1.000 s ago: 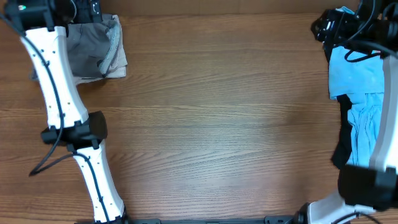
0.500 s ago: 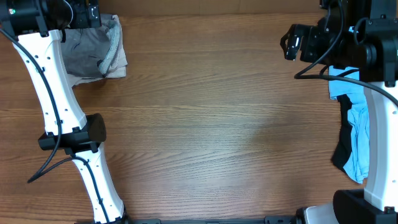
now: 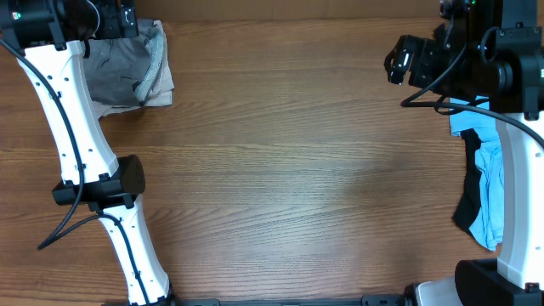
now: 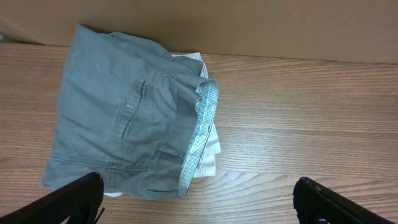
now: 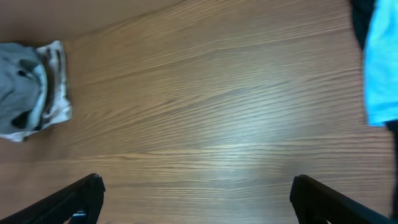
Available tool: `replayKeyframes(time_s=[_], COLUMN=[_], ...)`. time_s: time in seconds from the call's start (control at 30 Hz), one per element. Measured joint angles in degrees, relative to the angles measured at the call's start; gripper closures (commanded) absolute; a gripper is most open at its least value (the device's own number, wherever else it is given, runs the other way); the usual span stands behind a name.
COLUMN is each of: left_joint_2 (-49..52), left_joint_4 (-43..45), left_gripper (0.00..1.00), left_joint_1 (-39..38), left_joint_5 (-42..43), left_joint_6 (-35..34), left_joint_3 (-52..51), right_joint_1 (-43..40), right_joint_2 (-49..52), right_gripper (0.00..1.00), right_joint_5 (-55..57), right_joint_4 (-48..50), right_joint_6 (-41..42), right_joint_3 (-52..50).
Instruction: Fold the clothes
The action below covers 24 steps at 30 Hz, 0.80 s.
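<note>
Fold looking done — left gripper (image 4: 202, 204) is hovering agape over grey shorts (image 4: 118, 124); right gripper (image 5: 202, 200), agape too, should be taking light-blue pieces (image 5: 382, 62) beside it.

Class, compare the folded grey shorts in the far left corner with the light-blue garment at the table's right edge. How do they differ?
The grey shorts are folded into a compact rectangle; the light-blue garment lies loose and rumpled in a long strip. The grey shorts sit on a pale garment; the light-blue garment lies against a black piece. Both rest on the wooden table.
</note>
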Motion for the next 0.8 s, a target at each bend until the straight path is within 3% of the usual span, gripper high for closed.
replayKeyframes(time_s=[0.2, 0.33, 0.57, 0.8], left_joint_2=[0.00, 0.00, 0.00, 0.00], left_joint_4=[0.02, -0.02, -0.11, -0.22], left_gripper=[0.00, 0.00, 0.00, 0.00], left_joint_1=[0.00, 0.00, 0.00, -0.26], left_joint_5=[0.00, 0.15, 0.20, 0.20], left_joint_6=[0.00, 0.02, 0.00, 0.00], left_joint_3=[0.00, 0.00, -0.02, -0.02], right_joint_1=[0.00, 0.00, -0.46, -5.75], right_joint_2=[-1.40, -8.68, -32.20, -54.10], right_gripper=[0.00, 0.00, 0.00, 0.00], right_joint_5=[4.00, 4.96, 4.96, 3.41], right_joint_4=[5.64, 21.44, 49.29, 65.40], right_joint_6=[-4.26, -5.33, -6.10, -6.08], right_joint_3=[-2.10, -12.57, -43.69, -76.46])
